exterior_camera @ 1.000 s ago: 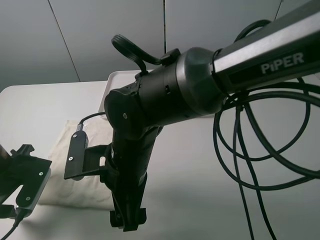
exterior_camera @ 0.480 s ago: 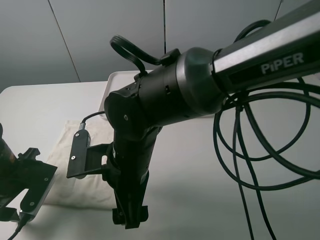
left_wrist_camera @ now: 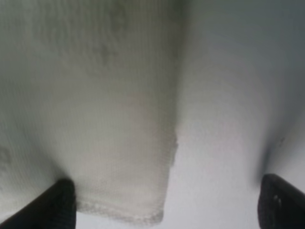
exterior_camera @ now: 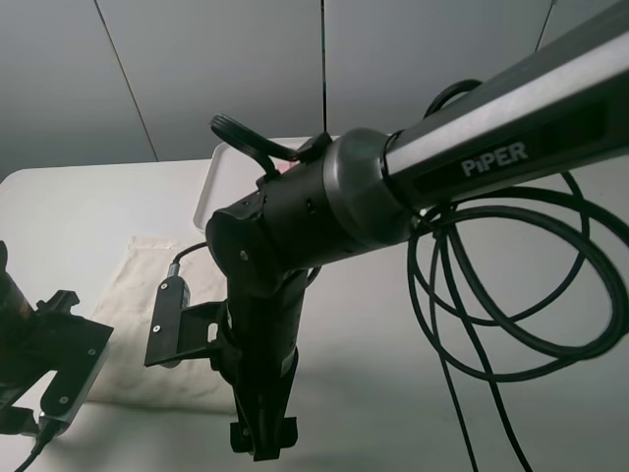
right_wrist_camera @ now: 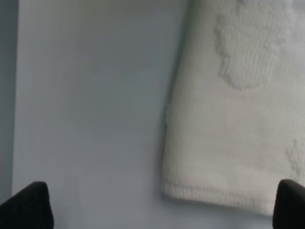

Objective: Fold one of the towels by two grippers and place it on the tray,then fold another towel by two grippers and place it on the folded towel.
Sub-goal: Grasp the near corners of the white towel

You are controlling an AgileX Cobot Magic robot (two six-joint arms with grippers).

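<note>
**Both claws spread wide at the cream towel's corners**

The cream towel [exterior_camera: 147, 295] lay flat on the white table [exterior_camera: 69, 216], towards its left side and nearer its front edge than its far one. The tray [exterior_camera: 218, 162] sat at the table's far edge, beyond the towel, and most of it was hidden behind the right arm [exterior_camera: 324, 206]. Something pink lay on the tray, only a small patch of it showing.

The left gripper [left_wrist_camera: 167, 205] hung over one front corner of the towel with its jaws released and far apart, grasping nothing. In the left wrist view one fingertip [left_wrist_camera: 59, 202] stood over the cloth just inside its side hem and the other over bare table. The view was too blurred to tell whether the finger touched the cloth.

The right gripper [right_wrist_camera: 159, 205] pointed down at the towel's other front corner, also released and empty. Its wrist view showed the hemmed corner between the fingers, one tip over bare table and the other at the cloth's edge. The embossed pattern showed faintly there.

Black cables [exterior_camera: 511, 295] looped down from the right arm over the table's right side.
</note>
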